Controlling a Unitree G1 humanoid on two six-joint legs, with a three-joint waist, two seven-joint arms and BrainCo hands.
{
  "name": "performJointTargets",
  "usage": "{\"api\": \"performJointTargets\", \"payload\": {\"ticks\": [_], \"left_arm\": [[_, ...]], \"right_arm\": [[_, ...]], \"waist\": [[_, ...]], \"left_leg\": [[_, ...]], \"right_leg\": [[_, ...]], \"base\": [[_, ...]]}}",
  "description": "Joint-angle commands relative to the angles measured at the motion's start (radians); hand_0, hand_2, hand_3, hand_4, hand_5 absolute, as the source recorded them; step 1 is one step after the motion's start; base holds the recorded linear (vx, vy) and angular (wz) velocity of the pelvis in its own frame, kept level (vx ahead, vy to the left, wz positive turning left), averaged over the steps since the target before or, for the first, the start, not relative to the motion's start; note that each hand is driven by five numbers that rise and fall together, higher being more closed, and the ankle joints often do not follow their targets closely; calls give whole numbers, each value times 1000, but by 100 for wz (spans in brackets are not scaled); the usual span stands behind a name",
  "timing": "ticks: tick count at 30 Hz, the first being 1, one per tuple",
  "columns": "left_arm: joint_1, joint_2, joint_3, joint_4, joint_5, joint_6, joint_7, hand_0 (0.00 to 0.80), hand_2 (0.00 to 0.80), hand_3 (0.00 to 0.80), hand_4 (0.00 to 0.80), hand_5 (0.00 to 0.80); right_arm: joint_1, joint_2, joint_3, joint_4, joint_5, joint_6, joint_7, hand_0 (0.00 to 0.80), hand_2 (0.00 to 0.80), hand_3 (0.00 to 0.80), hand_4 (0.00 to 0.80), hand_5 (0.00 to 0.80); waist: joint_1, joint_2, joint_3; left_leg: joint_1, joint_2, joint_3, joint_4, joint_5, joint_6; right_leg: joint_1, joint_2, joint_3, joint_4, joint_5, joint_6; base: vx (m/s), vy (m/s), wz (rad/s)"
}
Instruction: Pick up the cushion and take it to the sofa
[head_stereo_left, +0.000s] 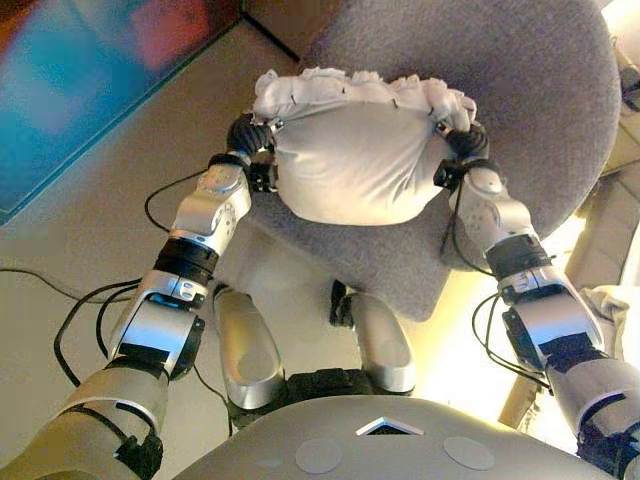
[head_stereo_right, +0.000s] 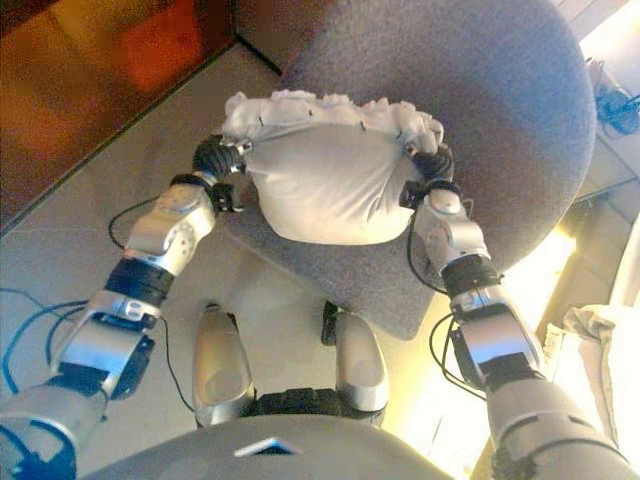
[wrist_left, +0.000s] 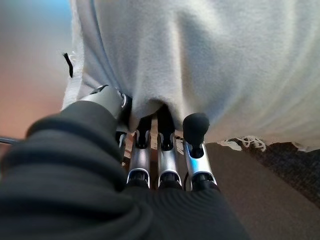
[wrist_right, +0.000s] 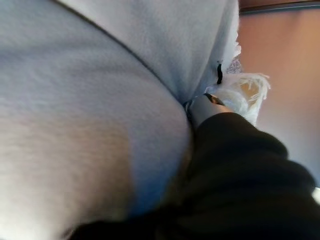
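Observation:
A white cushion (head_stereo_left: 355, 160) with a frilled far edge is held between my two hands above the front of a grey upholstered seat (head_stereo_left: 520, 80). My left hand (head_stereo_left: 245, 135) grips its left end. In the left wrist view the thumb presses in from one side while the fingers (wrist_left: 165, 150) run under the cloth (wrist_left: 200, 60), pinching a fold. My right hand (head_stereo_left: 465, 140) is against the cushion's right end. In the right wrist view its dark cover (wrist_right: 240, 165) and silver thumb tip show against the cloth (wrist_right: 100, 100).
The grey seat (head_stereo_right: 480, 70) fills the far right of the view, its front edge just before me. A dark glossy panel (head_stereo_left: 80, 80) runs along the far left above the beige floor (head_stereo_left: 70, 220). A white cloth (head_stereo_left: 615, 310) lies at the right edge.

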Motion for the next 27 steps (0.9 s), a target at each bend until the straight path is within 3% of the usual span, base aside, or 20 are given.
{"api": "performJointTargets", "payload": {"ticks": [1, 2, 8, 17, 27], "left_arm": [[-16, -8, -48, 20, -4, -13, 23, 191, 191, 191, 191, 191], [-22, -7, -47, 19, 4, -17, 30, 0, 0, 0, 0, 0], [-27, -8, -38, 10, 0, -73, 64, 0, 0, 0, 0, 0], [82, -19, 54, -31, -11, -217, 112, 0, 0, 0, 0, 0], [205, 34, 156, -48, -23, -255, 44, 0, 0, 0, 0, 0]], "right_arm": [[-40, 1, -8, -7, 34, 8, -9, 712, 712, 712, 712, 712], [-45, -4, -11, -3, 36, 4, -21, 0, 0, 0, 0, 0], [-54, -23, -29, -5, 45, -31, -60, 0, 0, 0, 0, 0], [32, -64, -116, -69, 35, -109, -84, 0, 0, 0, 0, 0], [135, -152, -210, -83, 71, -175, -80, 0, 0, 0, 0, 0]], "waist": [[5, 10, 8], [4, 13, 11], [1, 28, 17], [2, 39, -30], [9, 43, -126]], "left_leg": [[12, 51, -44, -106, 154, -51], [10, 50, -45, -109, 156, -52], [14, 46, -41, -129, 166, -52], [70, 39, -33, -181, 174, -51], [159, 36, -6, -233, 168, -48]], "right_leg": [[2, -9, 49, -55, 87, 39], [0, -9, 49, -54, 86, 39], [-4, -9, 53, -56, 79, 34], [54, -5, 63, -98, 61, 28], [152, -7, 73, -178, 53, 28]], "base": [[-50, 55, 1], [-49, 43, 1], [-46, 56, 0], [42, 48, -2], [71, 51, 2]]}}
